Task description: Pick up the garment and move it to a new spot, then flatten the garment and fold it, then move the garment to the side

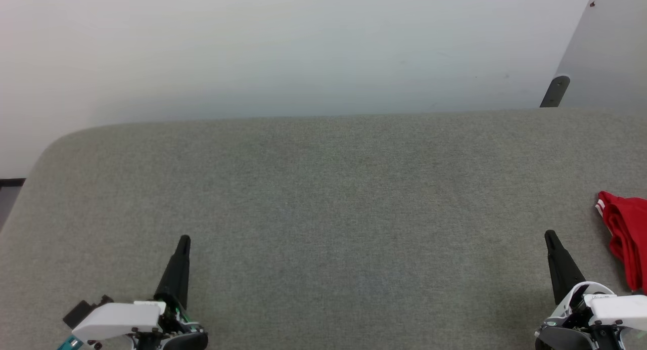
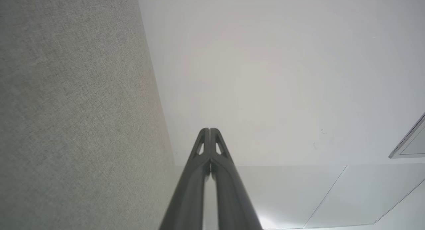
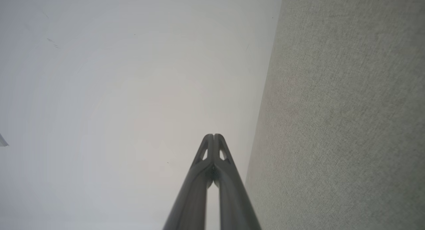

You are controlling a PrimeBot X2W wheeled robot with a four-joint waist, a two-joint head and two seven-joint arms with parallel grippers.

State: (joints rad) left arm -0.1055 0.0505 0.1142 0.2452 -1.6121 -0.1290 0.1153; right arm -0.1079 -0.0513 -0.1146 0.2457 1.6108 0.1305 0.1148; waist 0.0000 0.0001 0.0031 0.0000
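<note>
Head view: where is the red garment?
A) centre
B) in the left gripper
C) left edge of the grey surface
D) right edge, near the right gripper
D: the red garment lies bunched at the grey surface's right edge, beside the right gripper.

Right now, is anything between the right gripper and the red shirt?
Nothing; just bare grey tabletop between the right gripper and the garment, in the head view.
</note>
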